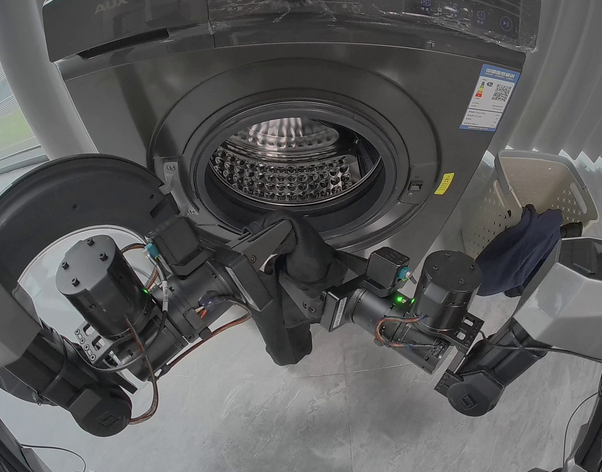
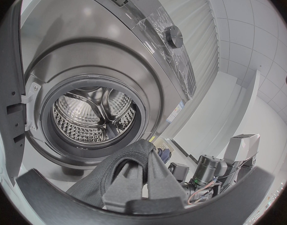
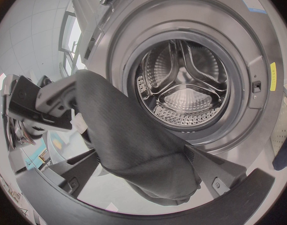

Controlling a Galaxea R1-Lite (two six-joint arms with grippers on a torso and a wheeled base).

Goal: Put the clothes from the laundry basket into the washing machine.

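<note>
Lifting the black garment (image 1: 307, 257), pinched in left gripper (image 1: 278, 234) jaws and draped over wide right gripper (image 3: 142, 152) jaws, well into the drum (image 1: 294, 165) is advised.

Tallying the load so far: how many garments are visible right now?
2. A black garment hangs in front of the washing machine's open drum. A navy garment drapes over the laundry basket rim at the right. More may lie hidden inside the basket.

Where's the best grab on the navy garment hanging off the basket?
Probably pinch the navy garment at its bunched top, where it drapes over the laundry basket rim, coming from above: the rest hangs loose down the outer wall.
</note>
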